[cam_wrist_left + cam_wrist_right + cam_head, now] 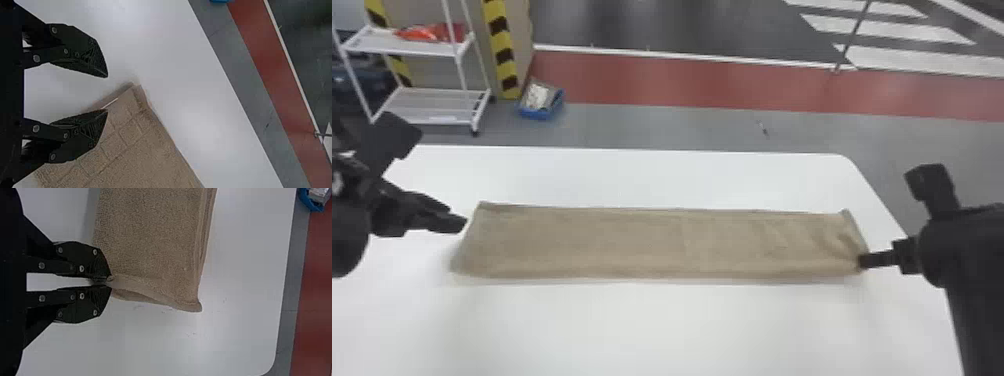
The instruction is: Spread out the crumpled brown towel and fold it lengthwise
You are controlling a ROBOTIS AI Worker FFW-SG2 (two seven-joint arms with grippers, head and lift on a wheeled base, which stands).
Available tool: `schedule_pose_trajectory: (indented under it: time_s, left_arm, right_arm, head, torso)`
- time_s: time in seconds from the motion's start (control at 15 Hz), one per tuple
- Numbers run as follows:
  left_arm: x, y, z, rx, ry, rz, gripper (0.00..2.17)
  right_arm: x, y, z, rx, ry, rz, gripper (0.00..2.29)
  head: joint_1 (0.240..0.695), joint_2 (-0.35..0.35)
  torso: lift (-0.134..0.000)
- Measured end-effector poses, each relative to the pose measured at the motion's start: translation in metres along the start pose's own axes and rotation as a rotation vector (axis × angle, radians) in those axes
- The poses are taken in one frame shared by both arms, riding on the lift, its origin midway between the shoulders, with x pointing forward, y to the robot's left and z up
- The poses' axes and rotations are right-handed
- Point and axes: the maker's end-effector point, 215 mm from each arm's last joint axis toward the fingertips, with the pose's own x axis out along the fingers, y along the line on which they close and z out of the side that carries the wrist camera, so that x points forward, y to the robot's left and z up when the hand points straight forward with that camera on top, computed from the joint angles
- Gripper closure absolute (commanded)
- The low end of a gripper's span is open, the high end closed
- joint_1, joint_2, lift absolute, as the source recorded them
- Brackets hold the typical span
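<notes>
So the brown towel [642, 242] is my landmark for everything here: it's lying on the white table [652, 330] as a long, narrow band running left to right, and it looks folded lengthwise. In the right wrist view I can see layered edges along one long side. It's mostly flat, with a few wrinkles near its right end, plus a grid of lines in the weave at its left end.

My right gripper [862, 261] is at the towel's near right corner with its fingers clamped on the cloth, and the end hem is bunched a bit right at the tips. My left gripper [458, 217] is just beside the towel's left end, fingers well apart. From the left wrist view, one finger overlaps a towel corner and the other is over the table, but I can't tell if that first one is actually touching the cloth.

Past the towel's far side, down on the floor, there's a blue box [539, 115] with stuff in it, and a white rack [432, 47] beyond the towel's left end, holding something orange-red [429, 33]. A red floor strip [682, 82] runs along beyond the towel too.
</notes>
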Motion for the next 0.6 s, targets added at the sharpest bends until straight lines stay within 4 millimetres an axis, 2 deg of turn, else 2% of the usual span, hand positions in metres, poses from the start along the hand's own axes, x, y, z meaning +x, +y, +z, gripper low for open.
schedule_pose_trajectory:
  time_s: [0.13, 0.53, 0.6]
  left_arm:
    - [0.001, -0.002, 0.001, 0.002, -0.001, -0.001, 0.68]
    - [-0.003, -0.004, 0.005, 0.003, -0.023, -0.004, 0.67]
    - [-0.007, -0.004, 0.008, 0.003, -0.037, 0.003, 0.53]
  right_arm:
    - [-0.004, -0.001, -0.001, 0.014, -0.013, 0.014, 0.08]
    - [-0.036, -0.015, 0.025, 0.099, -0.113, 0.035, 0.09]
    - [-0.039, -0.02, 0.027, 0.124, -0.121, 0.032, 0.09]
  head:
    - [0.695, -0.17]
    - [0.695, -0.182]
    - [0.695, -0.184]
  torso:
    - [-0.124]
    - [-0.124]
    - [-0.124]
